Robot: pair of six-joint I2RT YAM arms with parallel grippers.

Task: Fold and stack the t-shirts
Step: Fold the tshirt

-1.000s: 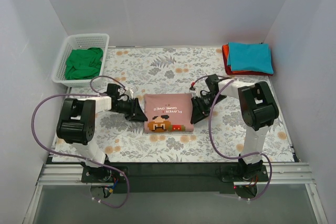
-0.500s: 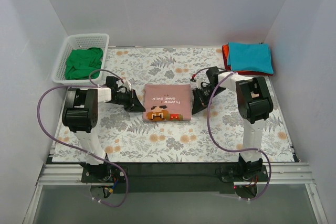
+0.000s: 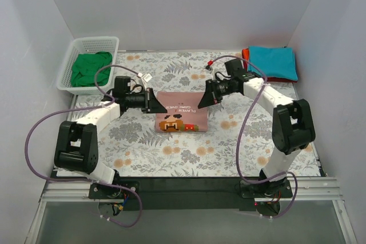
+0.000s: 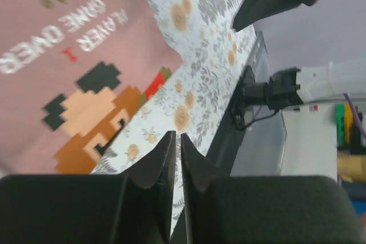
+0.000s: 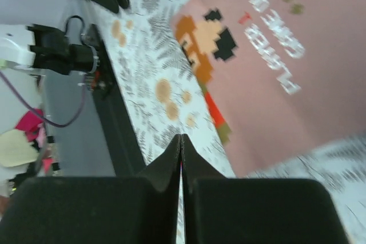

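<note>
1. Nearly closed, the left gripper is seen w/ only a thin slit btwn its fingers. Nothing is pinched in it.
2. The right gripper is seen pressed fully together, tips meeting, w/ nothing clamped.
3. Straight past the left tips, only the floral table cloth is seen. The pink tee lies off to one side of them, apart and untouched.
4. From the right wrist the same is found: bare cloth ahead of the tips, the tee beside & beyond them, no contact.
5. In the top view the pink tee is placed btwn the two grippers. It is folded to a neat rectangle at table ctr, w/ the pixel print & "PLAYER 1 GAME OVER" text facing up. One far corner is overlapped by each gripper, far-left by the left and far-right by the right.
6. Farther out, a green tee is bunched in the white basket at the far-left corner, well apart from the left gripper.
7. A teal tee is laid folded on a red-orange tee at the far-right corner, well apart from the pink one.
</note>
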